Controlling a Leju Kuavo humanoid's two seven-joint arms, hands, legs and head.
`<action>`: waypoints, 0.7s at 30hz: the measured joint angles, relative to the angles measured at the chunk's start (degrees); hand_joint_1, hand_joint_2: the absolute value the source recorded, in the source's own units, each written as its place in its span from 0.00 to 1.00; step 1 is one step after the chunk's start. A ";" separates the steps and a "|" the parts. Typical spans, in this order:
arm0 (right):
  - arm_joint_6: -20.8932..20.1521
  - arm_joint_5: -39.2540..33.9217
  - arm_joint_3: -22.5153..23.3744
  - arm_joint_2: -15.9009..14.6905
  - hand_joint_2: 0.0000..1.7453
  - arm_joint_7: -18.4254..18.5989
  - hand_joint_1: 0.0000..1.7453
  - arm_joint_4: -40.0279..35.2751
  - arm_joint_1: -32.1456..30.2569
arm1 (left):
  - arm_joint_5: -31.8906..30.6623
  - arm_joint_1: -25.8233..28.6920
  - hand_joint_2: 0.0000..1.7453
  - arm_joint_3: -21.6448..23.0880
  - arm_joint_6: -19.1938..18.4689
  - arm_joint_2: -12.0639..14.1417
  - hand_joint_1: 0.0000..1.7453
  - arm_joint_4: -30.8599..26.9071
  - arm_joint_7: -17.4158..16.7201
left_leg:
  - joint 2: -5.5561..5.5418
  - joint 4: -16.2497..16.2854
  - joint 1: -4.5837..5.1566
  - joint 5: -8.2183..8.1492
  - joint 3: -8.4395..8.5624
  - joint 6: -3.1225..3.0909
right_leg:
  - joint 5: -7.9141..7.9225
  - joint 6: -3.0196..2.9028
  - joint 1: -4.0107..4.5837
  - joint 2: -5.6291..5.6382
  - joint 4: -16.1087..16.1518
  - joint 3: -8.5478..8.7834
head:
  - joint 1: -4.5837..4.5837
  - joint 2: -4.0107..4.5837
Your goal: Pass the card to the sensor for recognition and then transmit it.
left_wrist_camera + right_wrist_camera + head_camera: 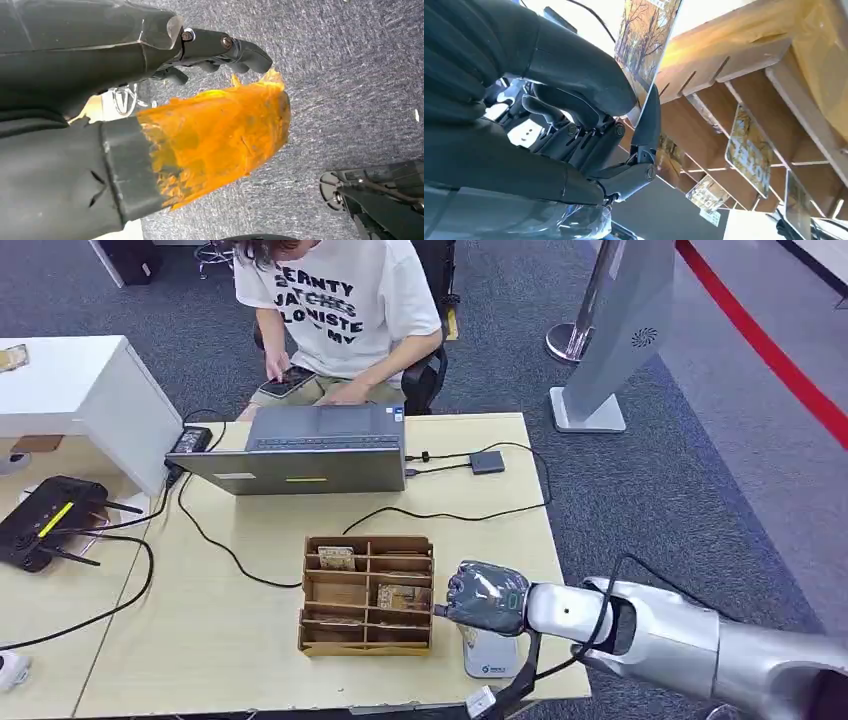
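Several cards stand in the compartments of a brown cardboard divider box (367, 595) near the middle of the pale wooden surface (230, 640); one printed card (336, 558) sits in its upper-left compartment and another (404, 597) in a right-hand one. The right hand (487, 598), silver-armed with a grey ribbed cover under clear plastic, sits at about 3 o'clock of the box, just beside its right wall. In the right wrist view this hand (589, 125) pinches a thin card with an autumn-tree picture (646, 42) between its thick thumb and darker fingers (646, 130), the card edge-on beside the box's slotted wall (724, 60). Directly below the hand in the head view, at about 5 o'clock of the box, stands a small white-and-grey sensor block (490, 655) with a blue mark. At 12 o'clock of the box an open grey laptop (305, 455) faces a seated person in a white printed T-shirt (345, 300), with black cables (455, 510) trailing across the surface. A black router (45, 520) lies at 9 o'clock. The left hand (220, 50) hangs over grey carpet (350, 75), its dark fingers curled in with nothing in them, the thumb wrapped in torn orange film (220, 135).
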State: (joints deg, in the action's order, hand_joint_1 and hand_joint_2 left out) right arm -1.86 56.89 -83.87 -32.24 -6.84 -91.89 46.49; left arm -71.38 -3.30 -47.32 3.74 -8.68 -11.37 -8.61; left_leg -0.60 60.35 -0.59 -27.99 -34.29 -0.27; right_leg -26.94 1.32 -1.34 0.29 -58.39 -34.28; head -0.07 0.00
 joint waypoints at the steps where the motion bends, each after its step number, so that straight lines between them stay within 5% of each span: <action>1: -0.22 -0.02 -0.04 0.00 1.00 0.02 1.00 0.00 0.25 | 0.00 0.00 0.00 0.00 -0.02 0.00 0.00 0.00 0.00 | 0.00 0.00 0.00 0.00 0.00 0.00 | 0.00 0.00 0.00 0.01 0.00 0.00 | 0.02 0.00; 21: -1.73 -0.85 -1.01 -0.59 1.00 0.68 1.00 0.00 4.42 | -0.09 0.01 0.00 -0.33 -0.20 0.02 0.00 0.00 0.13 | 0.01 0.00 0.00 0.00 0.02 0.00 | 0.00 0.00 0.00 0.02 0.01 -0.01 | 0.02 0.00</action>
State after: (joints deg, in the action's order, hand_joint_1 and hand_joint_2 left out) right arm -3.58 56.04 -84.87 -32.83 -6.16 -91.89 50.91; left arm -71.47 -3.29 -47.65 3.54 -8.66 -11.37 -8.48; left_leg -0.59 60.35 -0.59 -27.99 -34.27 -0.27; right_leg -26.94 1.33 -1.34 0.31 -58.39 -34.29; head -0.04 0.00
